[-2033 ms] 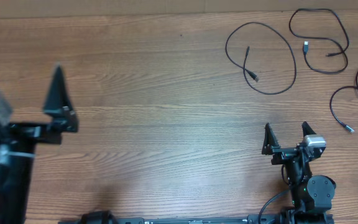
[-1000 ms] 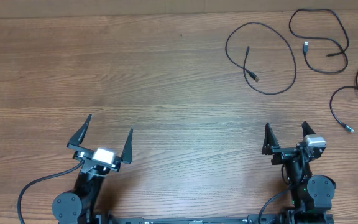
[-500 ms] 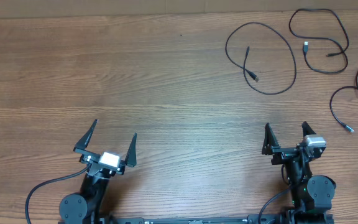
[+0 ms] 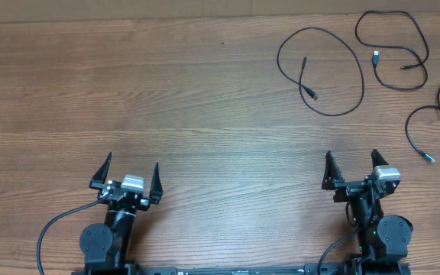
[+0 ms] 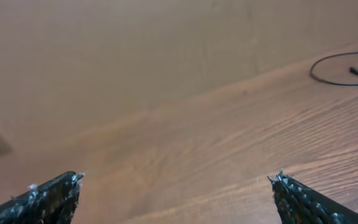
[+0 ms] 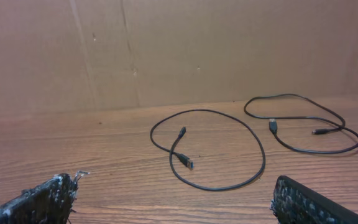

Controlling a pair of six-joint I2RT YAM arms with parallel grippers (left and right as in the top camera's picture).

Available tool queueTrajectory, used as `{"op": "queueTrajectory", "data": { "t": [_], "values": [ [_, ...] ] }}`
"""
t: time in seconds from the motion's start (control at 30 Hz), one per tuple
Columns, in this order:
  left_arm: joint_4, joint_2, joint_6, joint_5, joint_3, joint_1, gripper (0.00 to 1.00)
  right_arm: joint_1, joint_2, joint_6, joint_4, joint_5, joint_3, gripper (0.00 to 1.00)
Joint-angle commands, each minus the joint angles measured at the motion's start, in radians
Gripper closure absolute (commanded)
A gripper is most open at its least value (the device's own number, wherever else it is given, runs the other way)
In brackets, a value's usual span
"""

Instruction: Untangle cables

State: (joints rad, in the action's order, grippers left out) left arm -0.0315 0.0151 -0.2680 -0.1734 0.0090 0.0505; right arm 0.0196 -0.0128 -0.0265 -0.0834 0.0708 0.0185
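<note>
Three cables (image 4: pixel 310 93) unmoved; left pincer (image 4: pixel 131 163) retracted.

A wooden table (image 4: pixel 205 92) with brown, streaked grain filled the view from above. Along its far edge stood a plain brown cardboard panel (image 6: pixel 179 43), creased vertically in places, under soft, even light.
</note>
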Motion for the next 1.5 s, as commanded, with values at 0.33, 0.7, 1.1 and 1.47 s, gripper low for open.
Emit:
{"op": "queueTrajectory", "data": {
  "t": [0.33,0.7,1.1,1.47],
  "values": [
    [-0.046,-0.012,0.264,0.198,-0.004,-0.005,0.0,0.005,0.01,-0.007,0.003,-0.01,-0.01,0.0],
    [-0.047,-0.012,0.268,0.184,-0.004,-0.004,0.0,0.005,0.01,-0.007,0.003,-0.01,-0.011,0.0],
    [-0.045,-0.012,0.268,0.183,-0.004,-0.005,0.0,0.005,0.01,-0.007,0.003,-0.01,-0.011,0.0],
    [-0.043,-0.011,0.268,0.183,-0.004,-0.005,0.01,0.005,0.01,-0.007,0.003,-0.01,-0.01,0.0]
  ]
}}
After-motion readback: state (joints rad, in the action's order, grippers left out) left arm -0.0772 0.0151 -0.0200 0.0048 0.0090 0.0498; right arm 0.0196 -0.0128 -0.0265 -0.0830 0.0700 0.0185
